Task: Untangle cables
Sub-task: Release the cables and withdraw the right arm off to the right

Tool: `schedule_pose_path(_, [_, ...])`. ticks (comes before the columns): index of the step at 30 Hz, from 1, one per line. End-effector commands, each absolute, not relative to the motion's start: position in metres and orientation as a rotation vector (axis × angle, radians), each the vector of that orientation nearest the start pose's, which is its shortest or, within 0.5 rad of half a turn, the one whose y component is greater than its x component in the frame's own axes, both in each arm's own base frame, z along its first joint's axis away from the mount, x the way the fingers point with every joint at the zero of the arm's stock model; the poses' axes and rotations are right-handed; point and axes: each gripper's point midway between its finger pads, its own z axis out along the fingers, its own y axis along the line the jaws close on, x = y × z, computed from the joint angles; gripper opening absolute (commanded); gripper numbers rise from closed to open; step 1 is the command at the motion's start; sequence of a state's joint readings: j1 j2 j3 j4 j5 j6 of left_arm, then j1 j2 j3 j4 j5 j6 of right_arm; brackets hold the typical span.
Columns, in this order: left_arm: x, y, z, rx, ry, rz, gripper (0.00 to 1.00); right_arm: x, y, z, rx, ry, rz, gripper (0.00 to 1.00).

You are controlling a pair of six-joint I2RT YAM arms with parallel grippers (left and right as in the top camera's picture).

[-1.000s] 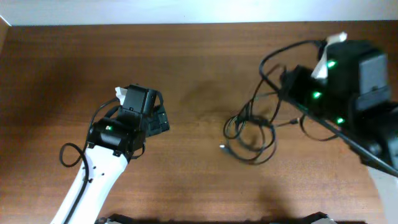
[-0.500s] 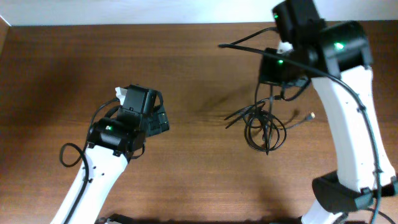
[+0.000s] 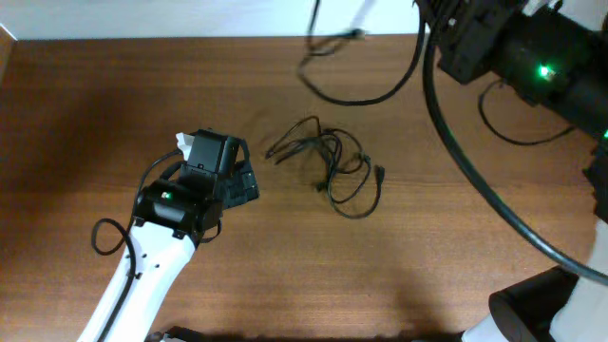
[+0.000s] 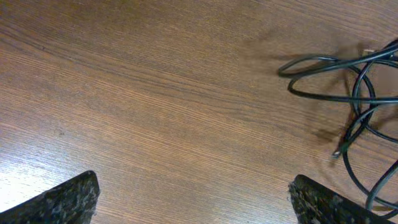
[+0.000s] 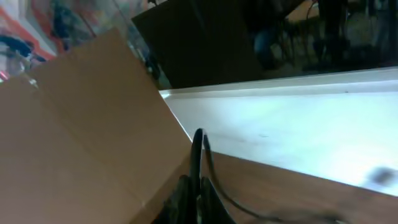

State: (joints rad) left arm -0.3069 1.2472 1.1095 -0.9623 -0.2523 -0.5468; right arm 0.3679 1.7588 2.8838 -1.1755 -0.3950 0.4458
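A tangle of thin black cables (image 3: 332, 163) lies on the wooden table (image 3: 285, 266) near the middle; part of it shows at the right of the left wrist view (image 4: 354, 106). My right gripper (image 5: 194, 193) is raised high at the top right, shut on one black cable (image 3: 366, 90) that hangs in a loop above the table's far edge. In the right wrist view the held cable (image 5: 198, 149) rises from between the fingers. My left gripper (image 4: 193, 199) is open and empty, low over bare wood to the left of the tangle.
A brown cardboard panel (image 5: 81, 124) stands at the left of the right wrist view, next to a white surface (image 5: 298, 118) beyond the table's far edge. The right arm's thick black wire (image 3: 484, 190) arcs over the table's right side.
My right gripper has swung up and back with one cable. The tangle has been dragged left, toward the middle of the table. The left arm has not moved.
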Motion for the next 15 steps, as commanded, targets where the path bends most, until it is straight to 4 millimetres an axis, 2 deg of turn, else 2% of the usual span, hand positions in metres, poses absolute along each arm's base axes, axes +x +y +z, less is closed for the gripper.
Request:
schedule_pose_path(1, [0.295,-0.045,0.179,-0.417,2.562,0.053,0.99,0.326,0.167,0.598,-0.101,1.717,0.799,0.04])
schedule_pose_path(4, [0.295,-0.045,0.179,-0.417,2.562,0.053,0.99,0.345,0.12,0.576,0.115,1.775,0.523,0.04])
schedule_pose_path(8, [0.295,-0.045,0.179,-0.417,2.562,0.052,0.99,0.352,0.064,0.554,0.299,1.807,0.161,0.04])
schedule_pose_path(10, [0.295,-0.045,0.179,-0.416,2.562,0.052,0.99,0.356,0.002,0.545,0.447,1.794,-0.121,0.04])
schedule_pose_path(11, [0.295,-0.045,0.179,-0.417,2.562,0.052,0.99,0.355,-0.022,0.54,0.509,1.799,-0.198,0.04])
schedule_pose_path(13, [0.295,-0.045,0.179,-0.417,2.562,0.053,0.99,0.358,-0.092,0.522,0.686,1.805,-0.364,0.04])
schedule_pose_path(14, [0.295,-0.045,0.179,-0.417,2.562,0.053,0.99,0.357,-0.12,0.516,0.758,1.8,-0.423,0.04])
schedule_pose_path(15, [0.295,-0.045,0.179,-0.417,2.562,0.053,0.99,0.355,-0.174,0.498,0.894,1.798,-0.516,0.04])
